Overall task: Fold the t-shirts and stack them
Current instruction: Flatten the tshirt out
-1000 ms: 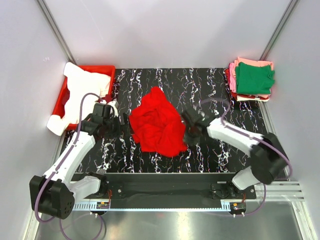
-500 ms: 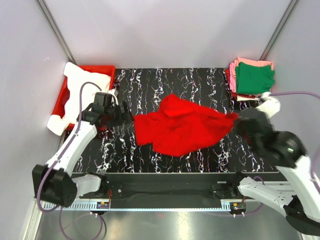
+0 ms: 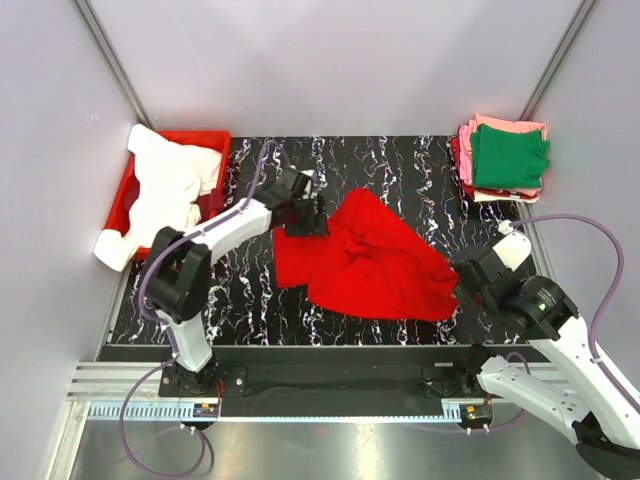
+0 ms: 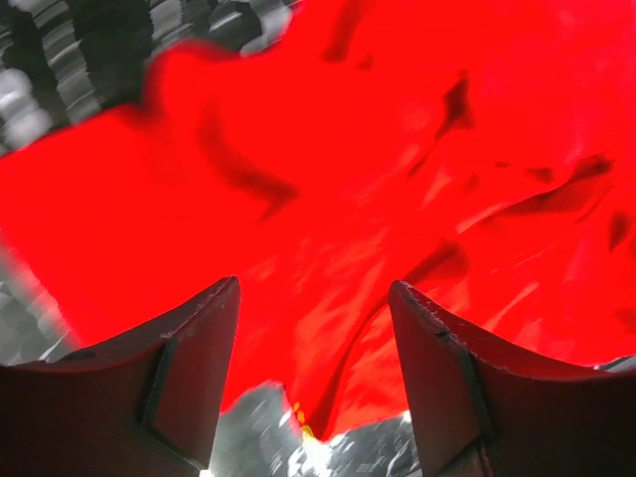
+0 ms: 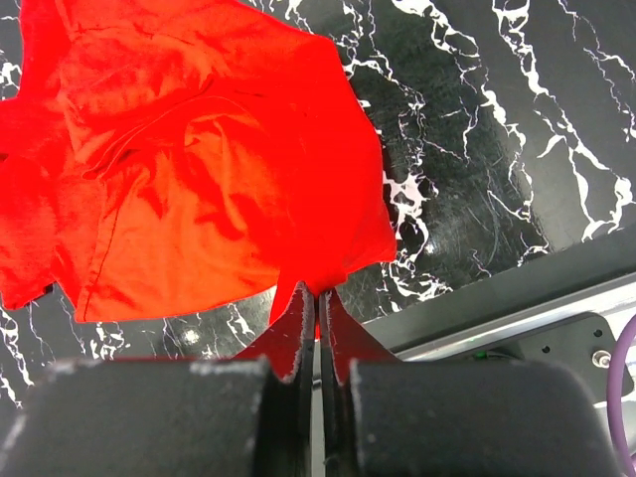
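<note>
A bright red t-shirt (image 3: 372, 262) lies crumpled and partly spread on the black marbled table (image 3: 420, 170). My left gripper (image 3: 306, 214) is over its far left edge. In the left wrist view the gripper (image 4: 316, 288) has its jaws apart, with red cloth (image 4: 328, 179) filling the space beyond and between them. My right gripper (image 3: 463, 290) is shut on the shirt's near right corner, and the right wrist view shows the gripper (image 5: 320, 290) pinching red cloth (image 5: 199, 169). Folded green and pink t-shirts (image 3: 506, 157) are stacked at the far right corner. A white t-shirt (image 3: 165, 190) drapes over the bin.
A rigid red bin (image 3: 130, 190) stands at the far left edge of the table. Metal frame posts run up at both back corners. The table's front rail (image 3: 330, 352) lies just near the red shirt.
The right gripper has dragged the shirt's corner out to the right, then back toward the near edge, spreading the shirt. The left arm has swung from the table's left side onto the shirt's far left edge.
</note>
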Robot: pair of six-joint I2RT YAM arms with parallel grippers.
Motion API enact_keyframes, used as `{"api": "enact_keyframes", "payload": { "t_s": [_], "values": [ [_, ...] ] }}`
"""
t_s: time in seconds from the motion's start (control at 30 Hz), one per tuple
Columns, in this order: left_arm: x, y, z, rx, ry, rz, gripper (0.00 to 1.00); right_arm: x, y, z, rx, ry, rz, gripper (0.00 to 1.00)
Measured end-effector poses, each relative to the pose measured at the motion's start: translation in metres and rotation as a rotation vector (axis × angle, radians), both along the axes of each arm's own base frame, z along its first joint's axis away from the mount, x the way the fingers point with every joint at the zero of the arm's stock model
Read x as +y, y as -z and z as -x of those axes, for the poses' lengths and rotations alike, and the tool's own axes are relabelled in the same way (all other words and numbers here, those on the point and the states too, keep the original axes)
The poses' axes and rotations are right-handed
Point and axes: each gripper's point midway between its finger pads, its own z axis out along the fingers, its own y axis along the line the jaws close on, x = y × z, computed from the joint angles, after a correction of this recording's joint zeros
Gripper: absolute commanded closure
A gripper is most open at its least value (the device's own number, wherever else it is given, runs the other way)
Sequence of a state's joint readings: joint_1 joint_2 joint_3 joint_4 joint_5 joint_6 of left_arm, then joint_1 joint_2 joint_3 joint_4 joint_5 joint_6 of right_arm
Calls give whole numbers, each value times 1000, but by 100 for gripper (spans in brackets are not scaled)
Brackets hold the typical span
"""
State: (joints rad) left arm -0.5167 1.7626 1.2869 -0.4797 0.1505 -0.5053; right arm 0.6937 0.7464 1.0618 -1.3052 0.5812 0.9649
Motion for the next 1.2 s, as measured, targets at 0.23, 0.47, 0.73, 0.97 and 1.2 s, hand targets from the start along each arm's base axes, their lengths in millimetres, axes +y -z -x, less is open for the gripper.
{"api": "enact_keyframes", "payload": {
  "t_s": [0.23,0.47,0.73,0.97,1.2],
  "values": [
    [-63,5,-15,-23,90,41,32,1,-1,2,-5,-4,-18,100],
    [-88,41,0,58,115,37,31,1,-1,3,-6,-9,-27,100],
    [-96,53,6,105,99,57,33,1,-3,4,-15,-8,-34,100],
    [-106,55,5,123,84,94,47,1,-4,3,-20,-8,-38,100],
    [-118,55,2,129,85,120,100,1,-4,3,-25,-8,-43,100]
  ]
}}
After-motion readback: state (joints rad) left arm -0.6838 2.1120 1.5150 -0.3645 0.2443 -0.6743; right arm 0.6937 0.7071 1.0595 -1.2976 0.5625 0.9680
